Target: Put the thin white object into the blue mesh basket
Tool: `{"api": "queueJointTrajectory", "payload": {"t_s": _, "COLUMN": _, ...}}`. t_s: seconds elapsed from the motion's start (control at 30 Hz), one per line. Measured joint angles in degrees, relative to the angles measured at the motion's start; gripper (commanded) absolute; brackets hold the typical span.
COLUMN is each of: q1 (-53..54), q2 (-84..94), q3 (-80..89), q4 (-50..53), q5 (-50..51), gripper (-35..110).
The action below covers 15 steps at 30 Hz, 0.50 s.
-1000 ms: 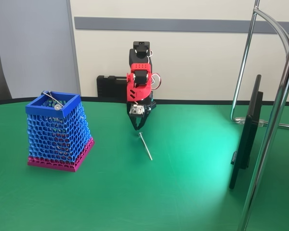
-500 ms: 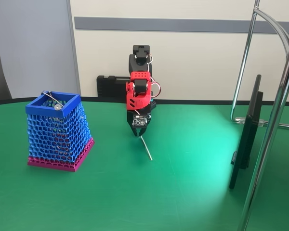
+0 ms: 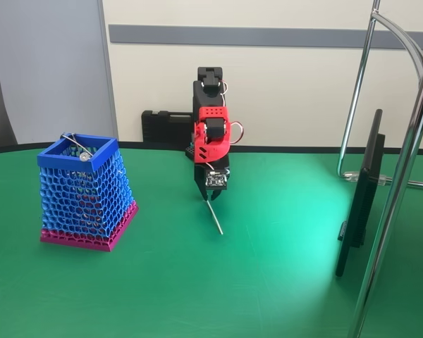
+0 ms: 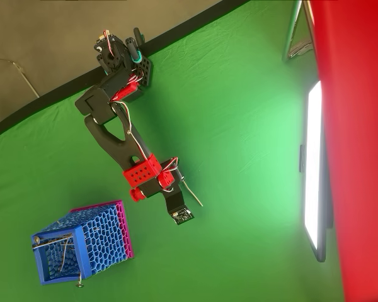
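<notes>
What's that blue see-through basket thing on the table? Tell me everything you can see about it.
The blue mesh basket is a tapered square container, narrower at the top, with walls of blue honeycomb mesh, a solid blue rim and a magenta band at the base. It stands upright on the green table, apart from the gripper. A grey wire with a round disc end leans out over its rim.

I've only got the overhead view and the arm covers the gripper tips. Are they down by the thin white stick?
Observer: Yes. In the fixed view the gripper is low, tips at the far end of the thin white object, which lies flat on the table.
Operator: Are the jaws closed on it?
Observer: Cannot tell; the dark fingers show a small gap between their tips. The stick is not lifted.
Operator: The basket looks tipped from above.
Observer: The blue mesh basket stands upright on its magenta base, opening upward.
</notes>
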Motion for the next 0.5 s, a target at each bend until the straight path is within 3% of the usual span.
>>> {"api": "queueJointTrajectory", "payload": {"t_s": 0.5, "q1": 0.09, "q2": 0.09, "q3": 3.16, "q4": 0.00, "q5": 0.70, "gripper": 10}}
